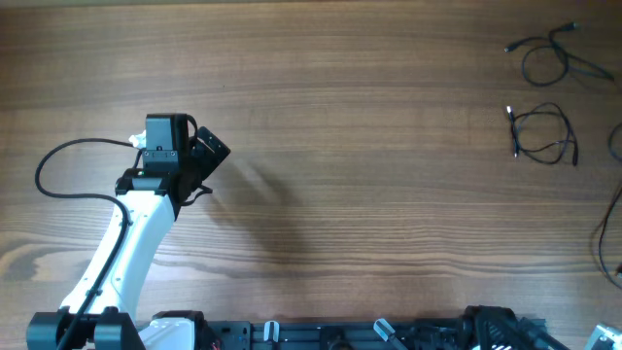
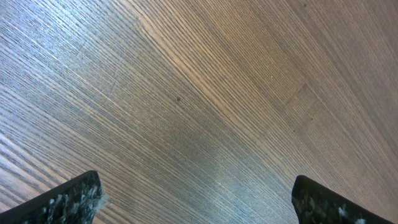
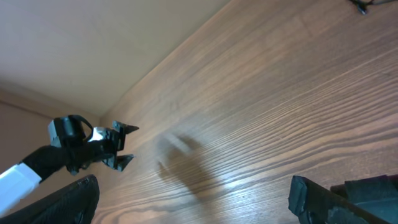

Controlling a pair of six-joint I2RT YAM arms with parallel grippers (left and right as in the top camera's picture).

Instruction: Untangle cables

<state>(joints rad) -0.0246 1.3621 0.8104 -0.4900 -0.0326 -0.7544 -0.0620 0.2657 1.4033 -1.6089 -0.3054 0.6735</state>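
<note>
Not much is happening with the cables [image 1: 546,97] yet. They sit at the far right of the table [image 1: 369,87] as two loose black loops, one behind the other. From overhead the loops look apart rather than knotted. A dark line also runs along the right edge, but it's hard to tell whether it's another cord.

The step in hand is probably the reach. The right arm is the better pick since it's parked on that side. It should come down over one strand of the nearer loop, away from the tiny plugs, and pinch low so the thin cord doesn't slip out. Then it should drag slowly, watching that the other loop doesn't come along.

The left gripper [image 1: 208,169] hangs over bare wood well left of the cables, jaws spread wide, holding and touching nothing. The right gripper [image 3: 193,202] is the same: fingers wide apart and empty, with only a scrap of cord in the far corner of its view.
</note>
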